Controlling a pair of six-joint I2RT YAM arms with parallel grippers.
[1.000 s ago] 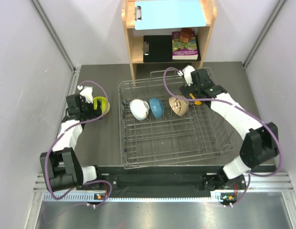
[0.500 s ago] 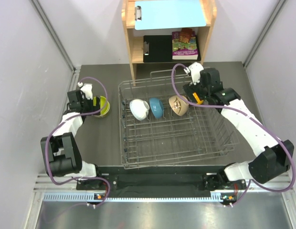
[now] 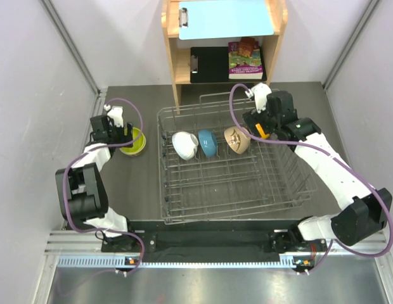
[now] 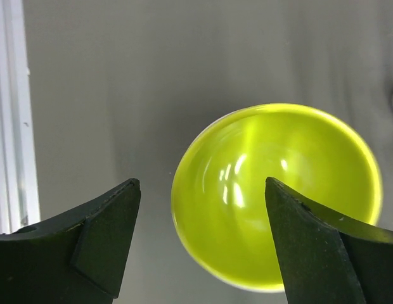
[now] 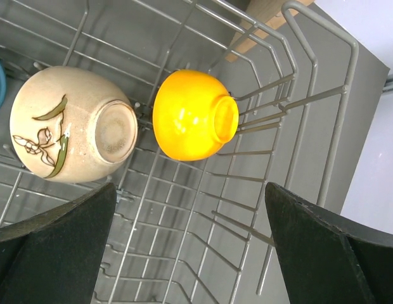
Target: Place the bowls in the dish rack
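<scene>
- Dark grey bench [image 3: 139, 183] is walled by pale panels, w/ a wooden shelf unit [image 3: 177, 63] at 12 o'clock.
- Dish rack [image 3: 234, 190] is set mid-bench: a silver wire basket w/ raised sides and prong rows.
- Lime green bowl [image 3: 132, 140] is found on the bench at approx. 9 o'clock of the rack, apart from it, apparently mouth-up.
- Handling, as judged: bowl looks rigid, light and very glossy, so prob. slippery; cracking is to be expected if dropped on wire.
- Best hold is judged to be the rim wall, one finger inside and one outside, not the rounded belly.
- Looks: small, round, smooth, bright yellow-green, w/ streaky highlights in the hollow.
- Left jaws are spread over it; in the left wrist view the bowl's 9 o'clock rim is straddled, nothing pinched; contact can't be told.
- Right jaws are spread wide above the rack's 1 o'clock corner, nothing held.
- Already racked along the 12 o'clock side: white bowl [image 3: 184, 144], blue bowl [image 3: 207, 143], beige bowl [image 5: 70, 126] w/ a leaf motif, and orange bowl [image 5: 193, 123], all tipped on prongs.
- Second beige bowl isn't seen in any view.
</scene>
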